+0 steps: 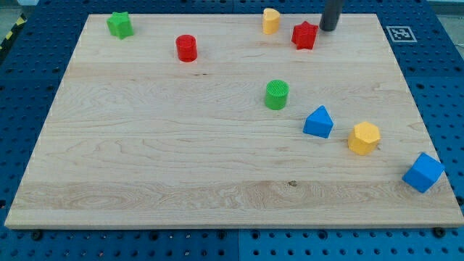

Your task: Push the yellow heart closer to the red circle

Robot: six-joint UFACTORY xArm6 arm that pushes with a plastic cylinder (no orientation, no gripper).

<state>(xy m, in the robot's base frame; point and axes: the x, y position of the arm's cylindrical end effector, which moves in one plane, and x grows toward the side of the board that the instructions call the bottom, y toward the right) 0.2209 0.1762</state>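
Observation:
The yellow heart (pixel 270 21) sits near the board's top edge, right of centre. The red circle (pixel 186 48) stands to its left and a little lower, well apart from it. My tip (pixel 328 28) is at the view's top, just right of the red star (pixel 304 35), which lies between my tip and the yellow heart. My tip touches no block.
A green star (pixel 119 25) is at the top left. A green circle (pixel 276 95) is mid-board. A blue triangle-like block (pixel 318 122), a yellow hexagon (pixel 363 138) and a blue cube (pixel 423 172) run toward the bottom right. The wooden board (pixel 145 159) lies on a blue pegboard.

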